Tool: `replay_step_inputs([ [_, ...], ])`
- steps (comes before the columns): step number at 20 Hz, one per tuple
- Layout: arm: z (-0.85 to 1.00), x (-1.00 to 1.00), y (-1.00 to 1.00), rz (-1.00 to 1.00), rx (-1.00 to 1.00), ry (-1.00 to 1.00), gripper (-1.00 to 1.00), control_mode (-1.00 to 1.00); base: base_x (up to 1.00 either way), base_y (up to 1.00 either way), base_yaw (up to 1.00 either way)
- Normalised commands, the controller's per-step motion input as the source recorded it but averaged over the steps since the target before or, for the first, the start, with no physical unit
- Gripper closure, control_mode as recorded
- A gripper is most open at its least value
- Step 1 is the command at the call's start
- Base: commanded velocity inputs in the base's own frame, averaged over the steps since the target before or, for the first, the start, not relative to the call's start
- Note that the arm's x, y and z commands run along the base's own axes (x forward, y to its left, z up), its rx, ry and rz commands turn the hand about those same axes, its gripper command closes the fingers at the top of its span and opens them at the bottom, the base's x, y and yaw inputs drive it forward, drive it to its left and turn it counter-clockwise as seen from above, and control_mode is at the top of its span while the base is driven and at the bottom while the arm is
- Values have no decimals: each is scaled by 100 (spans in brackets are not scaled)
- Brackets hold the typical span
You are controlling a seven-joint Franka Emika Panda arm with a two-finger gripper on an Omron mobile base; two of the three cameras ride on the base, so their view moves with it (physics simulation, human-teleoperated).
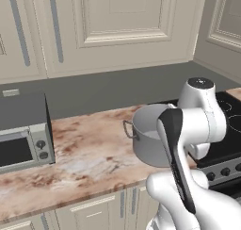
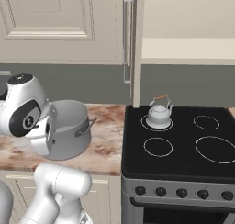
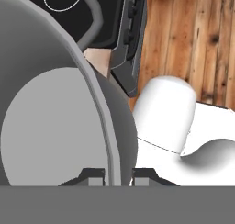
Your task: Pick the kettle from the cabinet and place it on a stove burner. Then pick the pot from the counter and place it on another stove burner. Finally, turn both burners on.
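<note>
Room: a kitchen with panelled cream cupboards (image 1: 117,26) over a grey back wall, wooden plank floor (image 3: 193,39) below.
Counter (image 1: 89,153): mottled pink-brown marble slab, running left from the stove.
Stove (image 2: 183,140): black glass top with four ringed burners and a row of knobs (image 2: 183,192) along its front; it stands just right of the pot.
Cabinet (image 2: 188,48): open-doored cream recess with a beige shelf, above the stove.
Toaster oven (image 1: 23,139): grey, on the counter well left of the pot.
Pot (image 2: 69,129): wide grey cylinder on the counter, just beside the stove's left edge; the white arm stands in front of it and hides part of its wall.
Gripper (image 3: 118,175): its two dark tips straddle the pot's rim, one inside, one outside, pinching the wall.
Kettle (image 2: 159,114): small and silvery, upright on the stove's back-left burner, right of the pot.
</note>
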Motion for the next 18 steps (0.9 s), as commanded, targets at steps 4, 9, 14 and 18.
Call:
replay_step_inputs([
  [4, 0, 0, -10, 0, 1, 0, 100, -100, 0, 0, 0],
  [9, 0, -1, -8, 0, 0, 0, 100, -100, 0, 0, 0],
  [14, 0, 0, -6, 0, 0, 0, 100, -100, 0, 0, 0],
  [18, 0, 0, -11, -2, 0, 0, 100, -100, 0, 0, 0],
])
